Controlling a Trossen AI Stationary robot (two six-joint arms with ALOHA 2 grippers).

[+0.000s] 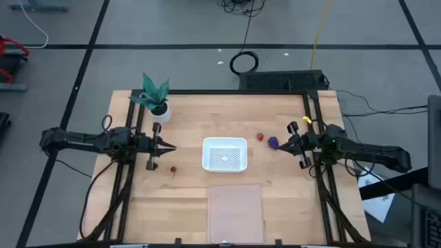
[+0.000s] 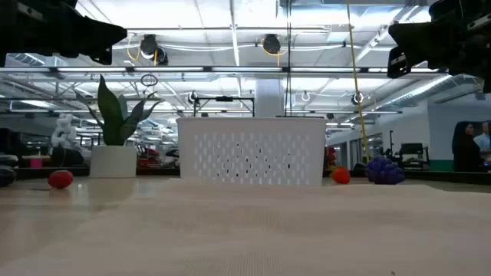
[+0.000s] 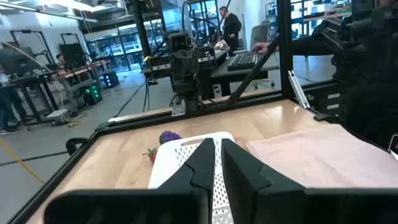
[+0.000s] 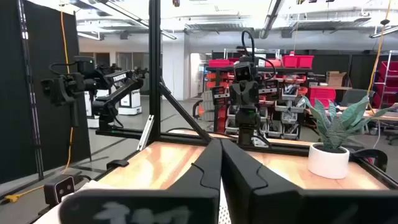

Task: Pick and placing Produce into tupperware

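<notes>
spanning a workshop floor, wooden table bears tupperware.

Both arms reach in level from the frame's side edges at mid-height, pointing toward each other. The left gripper sits left of centre, its fingers pressed together and holding nothing. The right gripper sits right of centre, its fingers likewise closed and empty.

Two dark jointed arms; black wedge-shaped fingers; yellow tag near right claw.
</notes>
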